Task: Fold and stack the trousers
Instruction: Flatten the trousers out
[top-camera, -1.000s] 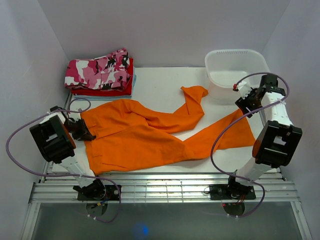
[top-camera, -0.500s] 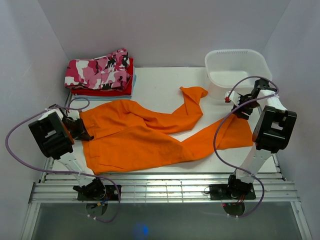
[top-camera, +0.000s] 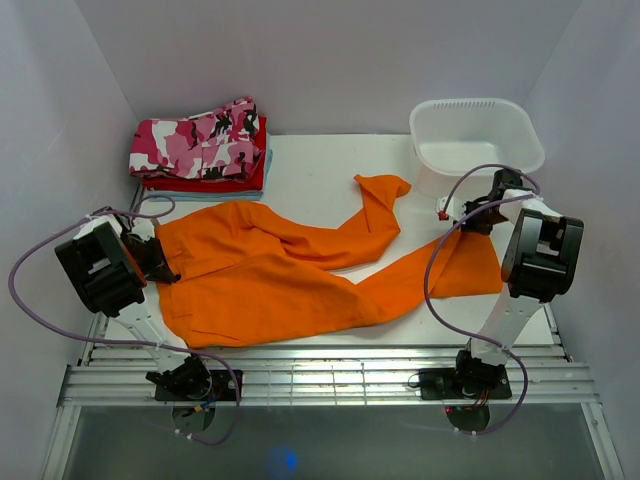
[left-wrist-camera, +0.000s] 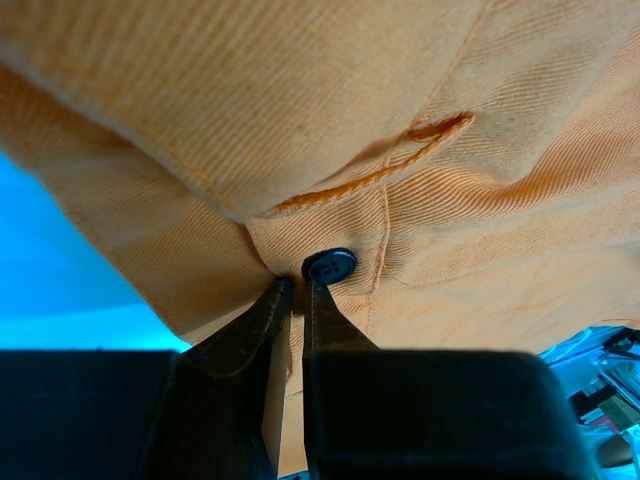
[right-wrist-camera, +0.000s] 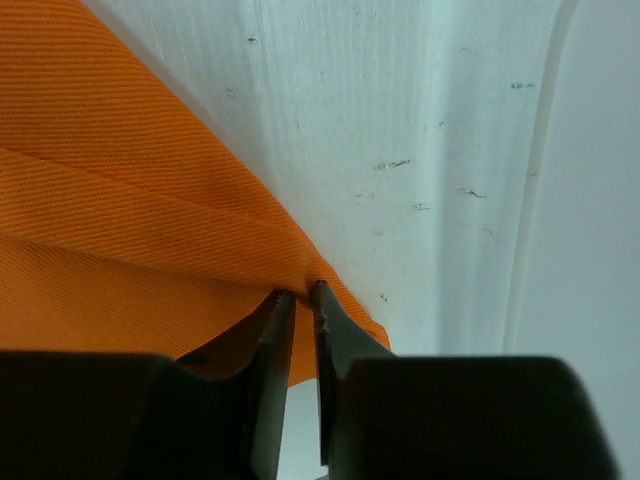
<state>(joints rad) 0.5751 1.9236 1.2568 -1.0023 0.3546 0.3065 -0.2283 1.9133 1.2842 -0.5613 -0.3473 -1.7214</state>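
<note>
The orange trousers (top-camera: 270, 280) lie spread across the table, waistband at the left and two legs running right. The far leg bends up to an end (top-camera: 385, 190) near the middle. My left gripper (top-camera: 160, 258) is at the waistband. In the left wrist view it (left-wrist-camera: 297, 285) is shut on the orange cloth (left-wrist-camera: 350, 120) just beside a dark button (left-wrist-camera: 329, 266). My right gripper (top-camera: 470, 222) is at the end of the near leg. In the right wrist view it (right-wrist-camera: 302, 292) pinches the edge of the cloth (right-wrist-camera: 120, 230) just above the white table (right-wrist-camera: 420, 150).
A white tub (top-camera: 475, 135) stands at the back right, close behind my right gripper. A folded pile sits at the back left, with a pink camouflage garment (top-camera: 200, 140) over a red one (top-camera: 205, 183). Metal rails (top-camera: 320, 380) run along the near edge.
My right gripper has come down and to the left onto the near leg's end and closed on it. The left gripper has drawn the waistband slightly left, and the far leg has shifted left.
</note>
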